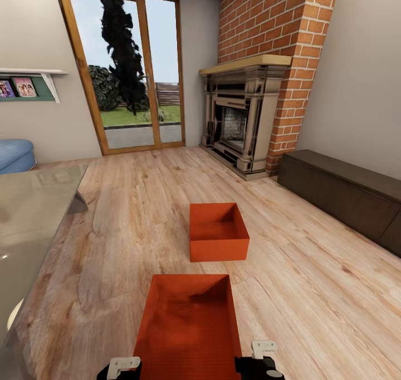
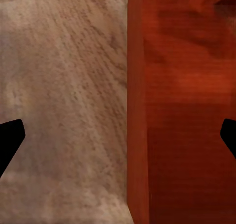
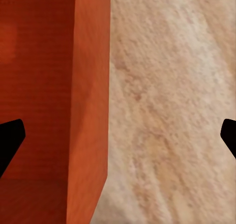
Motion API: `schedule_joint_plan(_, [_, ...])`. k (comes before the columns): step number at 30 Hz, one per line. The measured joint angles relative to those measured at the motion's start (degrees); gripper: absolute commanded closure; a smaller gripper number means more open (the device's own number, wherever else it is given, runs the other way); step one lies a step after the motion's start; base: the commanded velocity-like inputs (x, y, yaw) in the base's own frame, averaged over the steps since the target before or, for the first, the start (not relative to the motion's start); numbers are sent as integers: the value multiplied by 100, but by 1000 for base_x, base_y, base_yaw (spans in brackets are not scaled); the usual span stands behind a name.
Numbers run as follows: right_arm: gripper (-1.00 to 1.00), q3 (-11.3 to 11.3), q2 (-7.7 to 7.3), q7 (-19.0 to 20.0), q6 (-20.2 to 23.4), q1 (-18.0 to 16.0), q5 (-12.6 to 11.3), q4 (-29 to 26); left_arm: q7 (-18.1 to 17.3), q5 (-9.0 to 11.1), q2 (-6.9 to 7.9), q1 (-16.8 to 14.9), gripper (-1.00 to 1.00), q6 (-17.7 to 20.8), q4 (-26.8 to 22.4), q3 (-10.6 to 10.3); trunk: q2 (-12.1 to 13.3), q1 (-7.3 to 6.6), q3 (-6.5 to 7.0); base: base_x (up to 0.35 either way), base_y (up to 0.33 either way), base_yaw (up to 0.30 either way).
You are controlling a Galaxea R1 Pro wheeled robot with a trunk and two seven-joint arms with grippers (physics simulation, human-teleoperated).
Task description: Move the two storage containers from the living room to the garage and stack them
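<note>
The robot stands in the living room, on the wood floor (image 1: 111, 224), with both bins before it. The near bin (image 1: 189, 324) sits right in front of the robot, between the two grippers; the far bin (image 1: 218, 232) rests farther out toward the fireplace (image 1: 239, 118), apart from the first, with bare planks between them.

The left gripper (image 2: 118, 135) has its fingers spread wide, straddling the near bin's left wall, one fingertip (image 2: 10, 140) over the floor and the other over the bin's inside. The right gripper (image 3: 118, 135) mirrors this on the right wall, fingers likewise apart. Neither one grips anything yet.

The step appears to be a two-handed grasp on the near bin's side walls. The walls are thin and straight, so an uneven closing could tip or skew the bin, and a shallow bite near the rim could let it slip during the drive to the garage. If one arm lifts ahead of the other, the bin may twist free. The glass table (image 1: 33, 213) stands close on the left, and a turn with the load could clip its edge.
</note>
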Motion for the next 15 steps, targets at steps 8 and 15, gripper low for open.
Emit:
schedule_joint_plan(8, [-100,18,7,-1,-2,-10,4,-13,0,0,27,0,-100,0,-19,-5,0,0,0,0,0,0])
schedule_joint_plan(15, [-100,20,10,-1,-4,-18,4,-14,0,0,29,0,-100,0,-33,-8,0,0,0,0,0,0])
